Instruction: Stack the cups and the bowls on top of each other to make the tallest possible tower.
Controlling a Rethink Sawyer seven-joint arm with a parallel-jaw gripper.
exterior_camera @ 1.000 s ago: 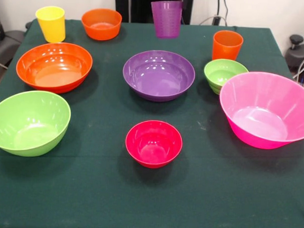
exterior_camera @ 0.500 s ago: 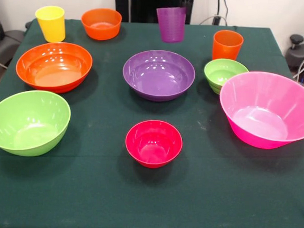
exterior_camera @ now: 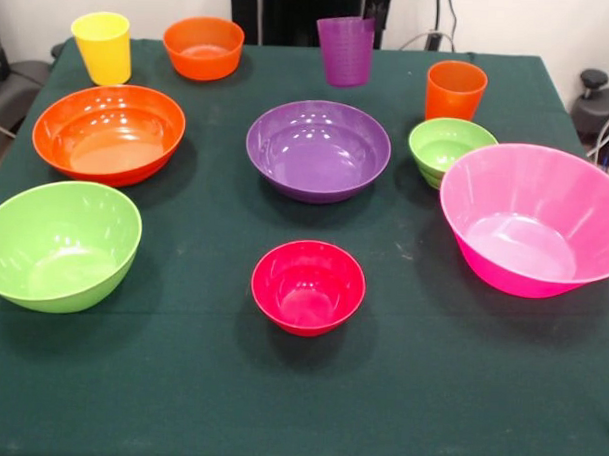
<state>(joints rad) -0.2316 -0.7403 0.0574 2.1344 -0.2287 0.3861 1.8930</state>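
All cups and bowls but the purple cup stand apart on the green cloth; nothing is nested, so no tower shows. The small red-magenta bowl sits alone at the near middle. The small orange bowl is at the far left, beside the yellow cup. The translucent purple cup is held by the gripper at the far middle. The orange cup is far right, with the small green bowl just in front of it. The large purple bowl is in the centre. The gripper shows in part at the purple cup's rim.
The large orange bowl and the lime green bowl fill the left side. The huge pink bowl fills the right side, close to the small green bowl. The robot's dark pedestal stands behind the far table edge.
The purple cup has shifted slightly right and down in the picture and is now held by the gripper at the far edge. The bowls and the other cups have not moved.
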